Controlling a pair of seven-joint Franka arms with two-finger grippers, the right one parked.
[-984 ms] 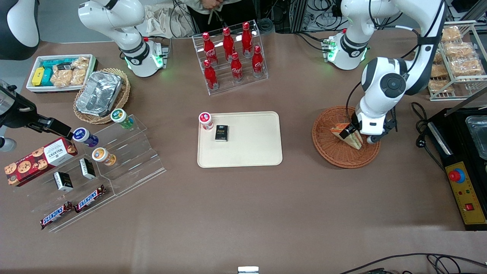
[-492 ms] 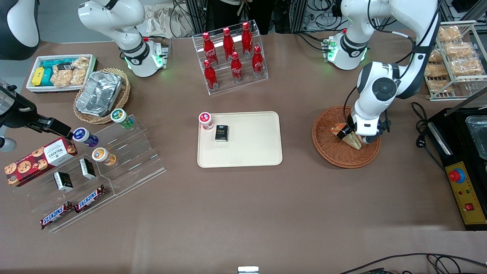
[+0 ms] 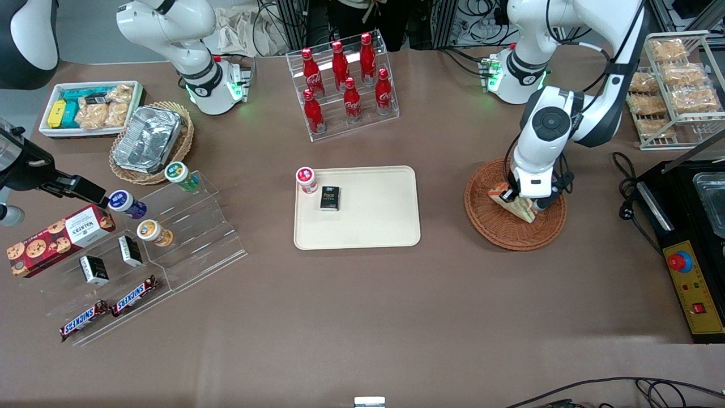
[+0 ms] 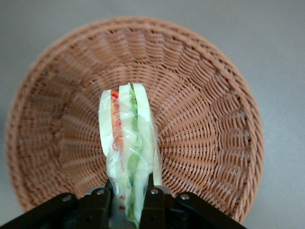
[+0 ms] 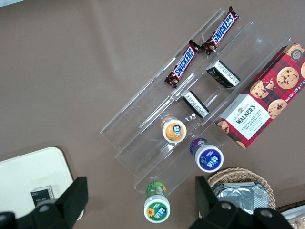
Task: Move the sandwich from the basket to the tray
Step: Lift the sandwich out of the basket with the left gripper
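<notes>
Closest to the front camera sit the snickers bars point(image 3: 107, 313) and the cookie box point(image 3: 59, 238), down toward the parked arm's end of the table; they have nothing to do with this job.

A bit farther back is the tray point(image 3: 374, 226), flat and cream, in the middle of the table; a small black box point(image 3: 329, 198) lies on it and a little red-lidded pot point(image 3: 306, 180) stands at its corner; most of the tray is bare, so there looks to be plenty of room for the sandwich.

Beside the tray, toward the working arm's end, is the basket point(image 3: 498, 226); the gripper point(image 4: 129, 195) is over it with its fingers point(image 4: 153, 196) squeezed tight on the sandwich point(image 4: 127, 143); the wrist view shows the wedge pinched at one end, its pale bread and red and green layers pointing out over the woven bottom; the sandwich point(image 3: 516, 205) has not been lifted yet.

So the grab looks done; the lift, the carry over to the tray and the letting go are yet to come.

Farthest back stands the rack of red bottles point(image 3: 345, 85).
</notes>
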